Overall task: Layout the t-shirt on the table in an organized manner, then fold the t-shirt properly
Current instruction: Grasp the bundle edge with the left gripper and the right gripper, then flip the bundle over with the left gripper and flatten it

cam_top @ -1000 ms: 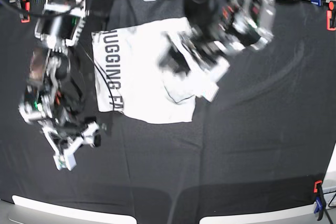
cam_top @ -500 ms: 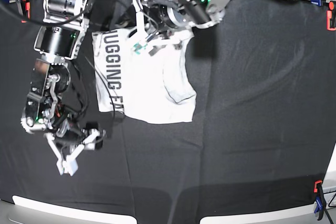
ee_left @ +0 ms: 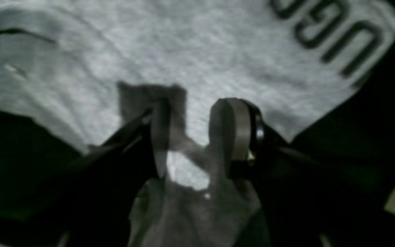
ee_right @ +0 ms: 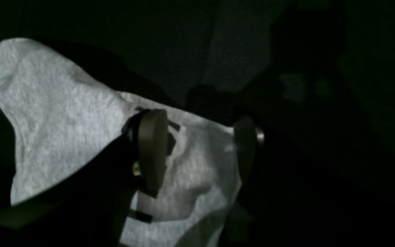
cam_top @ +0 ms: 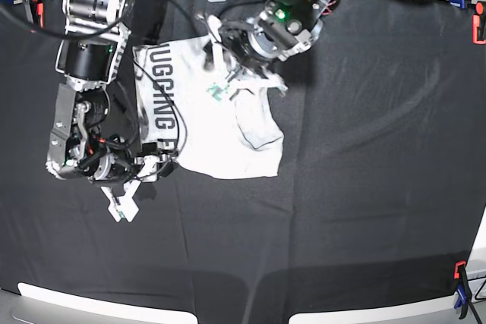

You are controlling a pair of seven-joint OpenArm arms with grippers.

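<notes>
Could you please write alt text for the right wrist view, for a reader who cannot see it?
The open right gripper hangs over a corner of the light grey t-shirt, its jaws apart with fabric between them. Around it lies the dark table.

Bare table [cam_top: 380,157] lies right and front of the shirt [cam_top: 220,134]; both arms crowd its far and left edges

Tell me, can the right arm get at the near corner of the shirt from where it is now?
Probably yes. The right gripper stands open right at the t-shirt's lettered corner, cloth showing between its jaws in the wrist view, and nothing lies between them on the table.
</notes>
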